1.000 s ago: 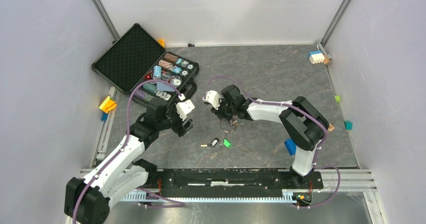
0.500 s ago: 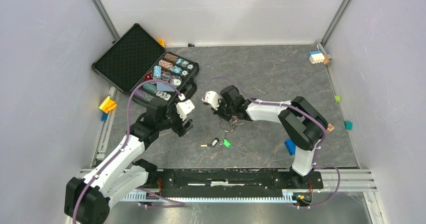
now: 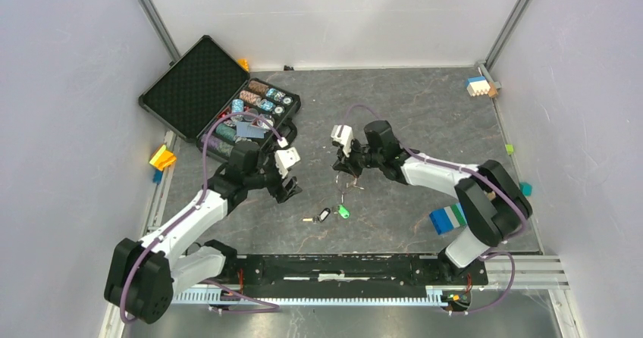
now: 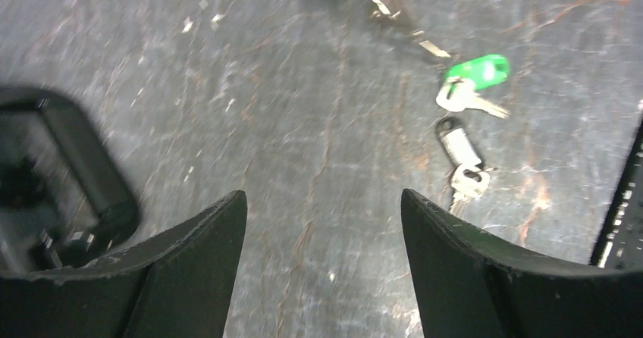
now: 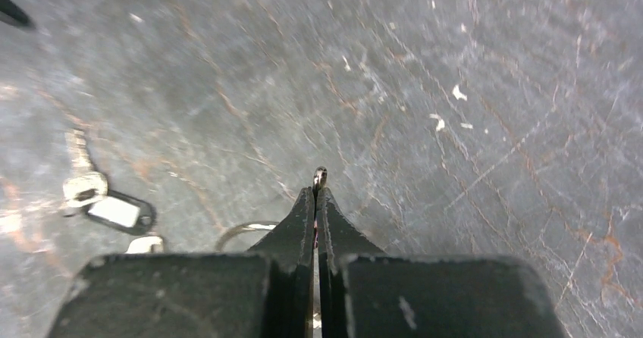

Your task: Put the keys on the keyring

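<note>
My right pincer (image 5: 319, 194) is squeezed shut on the keyring (image 3: 346, 180). It is a thin silver loop with small plain keys hanging under it. My left pincer (image 4: 322, 262) is wide apart and holds nothing. The green-head key (image 4: 478, 71) and the black-head key (image 4: 457, 141) lie side by side on the gray table (image 3: 425, 118), near the loop.
</note>
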Tool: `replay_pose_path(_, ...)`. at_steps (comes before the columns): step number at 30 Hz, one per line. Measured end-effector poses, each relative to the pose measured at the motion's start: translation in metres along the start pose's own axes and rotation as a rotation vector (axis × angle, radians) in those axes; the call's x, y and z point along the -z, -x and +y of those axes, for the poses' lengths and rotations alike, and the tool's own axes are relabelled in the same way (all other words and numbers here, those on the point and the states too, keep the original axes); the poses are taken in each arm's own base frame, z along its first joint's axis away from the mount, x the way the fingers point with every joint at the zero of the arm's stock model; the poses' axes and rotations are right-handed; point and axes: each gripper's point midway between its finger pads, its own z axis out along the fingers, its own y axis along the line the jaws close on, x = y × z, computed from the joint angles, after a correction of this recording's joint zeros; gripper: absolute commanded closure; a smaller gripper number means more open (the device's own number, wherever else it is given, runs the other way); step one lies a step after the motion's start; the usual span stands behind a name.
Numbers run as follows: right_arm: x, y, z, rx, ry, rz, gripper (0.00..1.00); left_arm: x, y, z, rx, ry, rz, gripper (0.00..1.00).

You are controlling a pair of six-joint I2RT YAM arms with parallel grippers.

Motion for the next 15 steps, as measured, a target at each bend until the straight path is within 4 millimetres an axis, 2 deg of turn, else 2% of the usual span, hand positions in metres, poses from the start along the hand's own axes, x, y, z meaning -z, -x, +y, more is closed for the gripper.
replay_pose_path(3,0.013,0.023,0.014,0.009,0.066,-0.112,1.0,-0.008,0.012,-0.012,-0.017,-0.104,-0.051,0.21)
replay_pose_path(8,0.034,0.063,0.04,0.045,0.199,-0.283,1.0,-0.011,0.051,-0.025,-0.084,-0.229,-0.215,0.24)
replay_pose_path(12,0.047,0.082,0.058,0.068,0.286,-0.371,1.0,-0.008,0.08,-0.03,-0.136,-0.283,-0.342,0.3)
replay_pose_path(15,0.053,0.088,0.07,0.067,0.341,-0.412,1.0,-0.005,0.096,-0.035,-0.173,-0.32,-0.412,0.38)
